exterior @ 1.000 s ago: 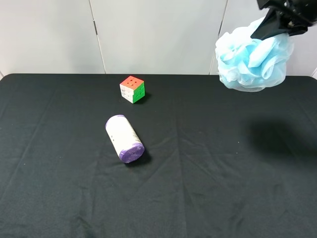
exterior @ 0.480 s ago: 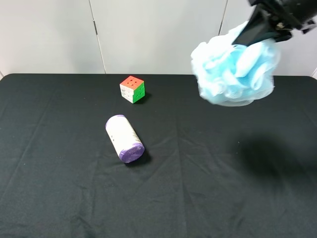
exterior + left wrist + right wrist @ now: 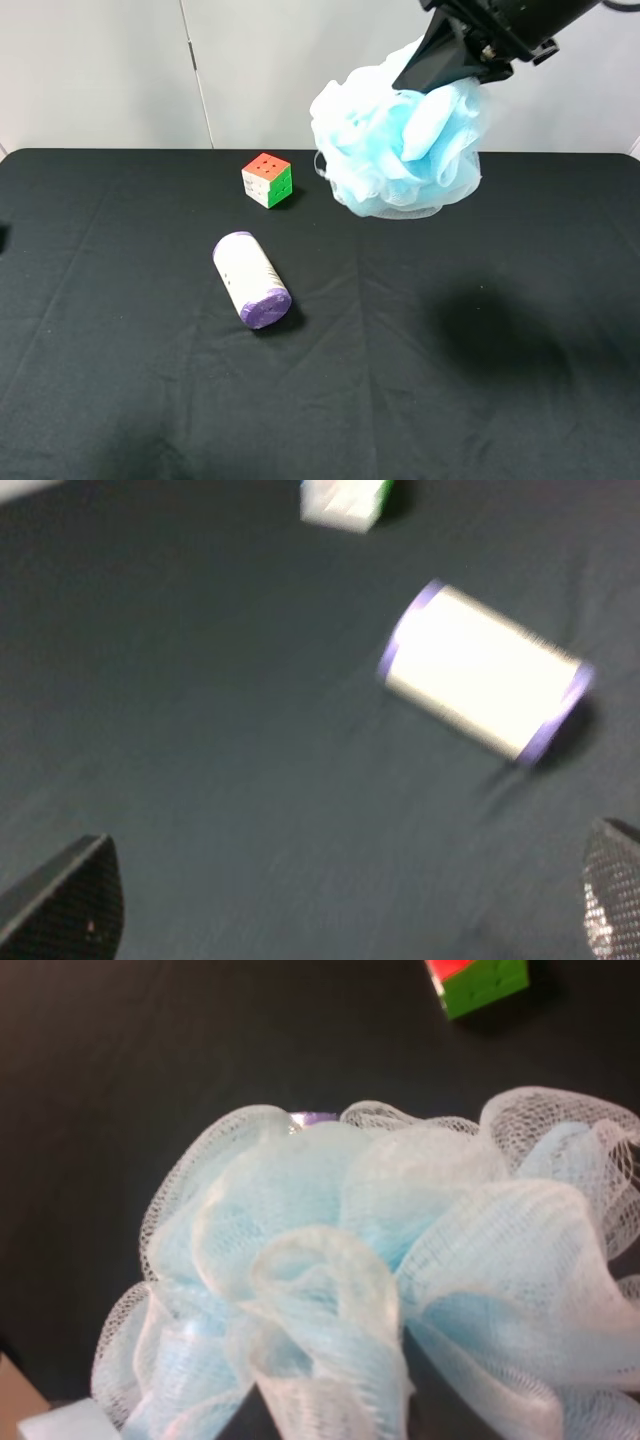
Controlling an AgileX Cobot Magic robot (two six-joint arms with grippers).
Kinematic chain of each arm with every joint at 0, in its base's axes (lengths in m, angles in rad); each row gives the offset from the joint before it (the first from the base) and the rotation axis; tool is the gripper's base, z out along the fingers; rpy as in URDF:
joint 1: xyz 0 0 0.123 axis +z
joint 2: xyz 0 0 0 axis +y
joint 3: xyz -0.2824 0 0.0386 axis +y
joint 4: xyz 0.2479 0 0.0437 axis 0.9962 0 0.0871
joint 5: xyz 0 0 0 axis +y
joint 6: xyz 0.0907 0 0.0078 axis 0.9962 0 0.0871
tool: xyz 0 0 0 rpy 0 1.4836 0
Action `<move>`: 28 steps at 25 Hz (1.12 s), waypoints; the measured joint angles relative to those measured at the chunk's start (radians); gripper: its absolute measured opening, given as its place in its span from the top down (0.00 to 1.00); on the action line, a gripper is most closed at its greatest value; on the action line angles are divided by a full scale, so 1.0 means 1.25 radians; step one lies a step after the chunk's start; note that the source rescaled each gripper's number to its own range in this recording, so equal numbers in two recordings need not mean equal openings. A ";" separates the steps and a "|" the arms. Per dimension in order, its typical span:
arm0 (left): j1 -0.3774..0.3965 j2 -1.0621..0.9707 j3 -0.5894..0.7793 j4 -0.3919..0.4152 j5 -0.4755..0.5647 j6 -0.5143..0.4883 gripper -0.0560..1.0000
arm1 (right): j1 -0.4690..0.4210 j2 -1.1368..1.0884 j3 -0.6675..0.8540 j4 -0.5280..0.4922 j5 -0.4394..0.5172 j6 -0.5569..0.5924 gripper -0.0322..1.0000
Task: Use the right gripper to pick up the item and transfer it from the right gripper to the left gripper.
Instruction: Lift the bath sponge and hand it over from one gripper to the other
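The light blue mesh pouf [image 3: 400,140] hangs in the air above the back middle of the black table [image 3: 500,400]. My right gripper [image 3: 440,80] is shut on its top and comes down from the upper right. In the right wrist view the pouf [image 3: 380,1260] fills the picture, with dark fingers [image 3: 445,1415] under its ruffles. My left gripper [image 3: 335,900] is open and empty. Its two fingertips [image 3: 60,900] stand far apart over bare cloth, near the white cylinder [image 3: 480,670]. The left arm is not in the exterior high view, apart from a dark sliver at the left edge.
A white cylinder with a purple cap [image 3: 250,278] lies on its side left of the middle. A multicoloured puzzle cube [image 3: 267,180] stands behind it, left of the pouf; it also shows in the right wrist view [image 3: 480,980]. The left wrist view is blurred.
My right gripper has carried the pouf leftward from the far right edge towards the middle, and a little lower. The cylinder and the cube have not moved.
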 joint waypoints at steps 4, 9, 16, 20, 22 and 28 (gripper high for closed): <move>-0.100 0.108 -0.004 -0.019 -0.081 0.046 0.11 | 0.000 0.023 -0.008 0.010 0.002 0.000 0.94; -0.218 0.244 -0.050 -0.021 -0.173 0.054 0.11 | 0.000 0.051 -0.063 0.022 0.009 0.001 0.94; -0.353 0.415 -0.146 -0.023 -0.286 0.056 0.11 | 0.000 0.065 -0.094 0.033 0.015 0.001 0.94; -0.406 0.503 -0.206 -0.024 -0.345 0.057 0.11 | 0.000 0.080 -0.094 0.036 0.029 0.001 0.94; -0.425 0.543 -0.238 -0.024 -0.369 0.057 0.11 | 0.000 0.087 -0.094 0.037 0.030 0.001 0.94; -0.495 0.658 -0.337 -0.024 -0.394 0.057 0.11 | 0.000 0.089 -0.094 0.042 0.030 0.001 0.94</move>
